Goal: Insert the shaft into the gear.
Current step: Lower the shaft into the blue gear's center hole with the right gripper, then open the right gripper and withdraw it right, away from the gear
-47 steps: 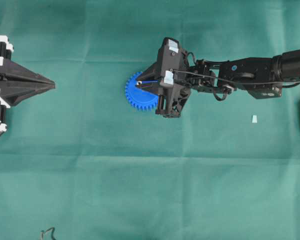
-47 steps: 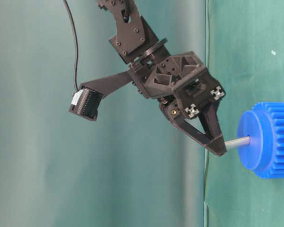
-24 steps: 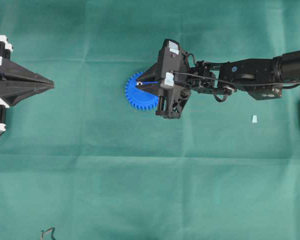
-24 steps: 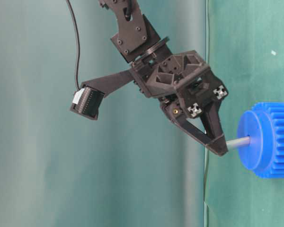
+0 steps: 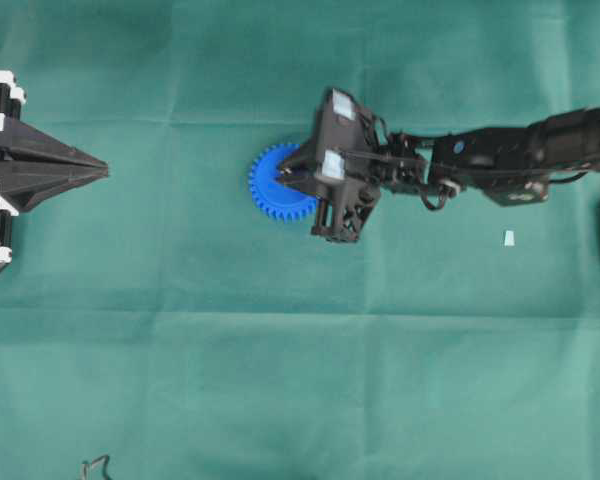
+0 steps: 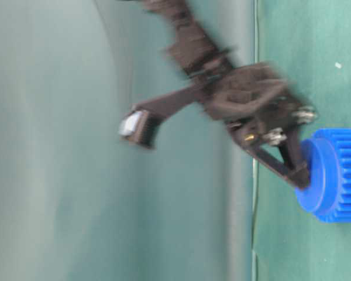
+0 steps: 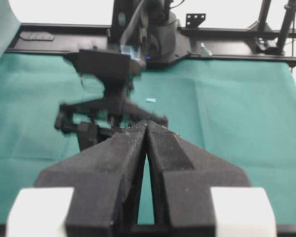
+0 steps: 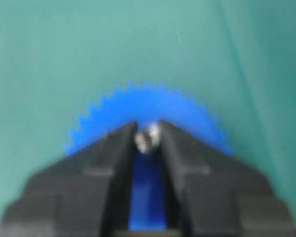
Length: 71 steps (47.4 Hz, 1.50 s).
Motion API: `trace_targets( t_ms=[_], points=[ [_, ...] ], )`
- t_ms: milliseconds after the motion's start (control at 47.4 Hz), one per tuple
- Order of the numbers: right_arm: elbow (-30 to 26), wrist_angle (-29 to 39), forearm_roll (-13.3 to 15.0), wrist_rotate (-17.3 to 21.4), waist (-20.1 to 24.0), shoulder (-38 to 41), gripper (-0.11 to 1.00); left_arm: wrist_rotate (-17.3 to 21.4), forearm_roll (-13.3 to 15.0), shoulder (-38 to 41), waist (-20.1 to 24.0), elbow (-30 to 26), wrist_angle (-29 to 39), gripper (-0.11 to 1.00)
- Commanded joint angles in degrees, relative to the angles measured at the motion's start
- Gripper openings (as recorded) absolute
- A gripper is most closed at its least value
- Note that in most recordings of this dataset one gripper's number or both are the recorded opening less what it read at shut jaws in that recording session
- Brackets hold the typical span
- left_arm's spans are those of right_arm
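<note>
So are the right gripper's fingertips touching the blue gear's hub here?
Cannot tell. In the table-level view the right gripper meets the gear at the hub's face, but motion blur hides any gap. In the right wrist view the fingertips pinch the pin.

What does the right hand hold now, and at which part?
The right hand holds the shaft by its upper end, just above the gear.
</note>
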State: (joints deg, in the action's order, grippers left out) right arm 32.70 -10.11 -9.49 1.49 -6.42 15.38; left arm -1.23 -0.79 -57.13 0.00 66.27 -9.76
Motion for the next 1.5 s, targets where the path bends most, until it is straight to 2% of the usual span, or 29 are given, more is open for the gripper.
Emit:
trace_targets(
  t_ms=[0,864,928,1033,1096,1370,1476],
  points=[
    [0.70,0.53,-0.18,-0.18,0.70,0.00,0.17,0.09,-0.09,0.26,0.18,-1.58,-0.26,0.00],
    [0.97,0.62,-0.18,-0.09,0.79,0.09,0.17,0.00,-0.09,-0.09,0.18,-1.58,-0.18,0.00],
    [0.97,0.26,-0.70,-0.09,0.88,0.09,0.26,0.00,-0.09,-0.09,0.18,-1.58,-0.09,0.00],
    [1.05,0.18,-1.58,-0.18,0.88,0.09,0.56,0.00,-0.09,-0.09,0.18,-1.58,0.09,0.00],
    [1.05,-0.09,-1.67,-0.18,0.79,0.09,0.67,0.00,-0.09,-0.09,0.18,-1.58,0.26,0.00],
    [0.97,-0.35,-1.67,-0.18,0.88,0.09,0.92,0.00,-0.09,-0.09,0.18,-1.58,0.44,0.00],
    [0.79,0.09,-1.76,-0.18,0.88,-0.44,0.94,0.00,-0.09,-0.09,0.18,-1.58,0.44,0.00]
  ],
)
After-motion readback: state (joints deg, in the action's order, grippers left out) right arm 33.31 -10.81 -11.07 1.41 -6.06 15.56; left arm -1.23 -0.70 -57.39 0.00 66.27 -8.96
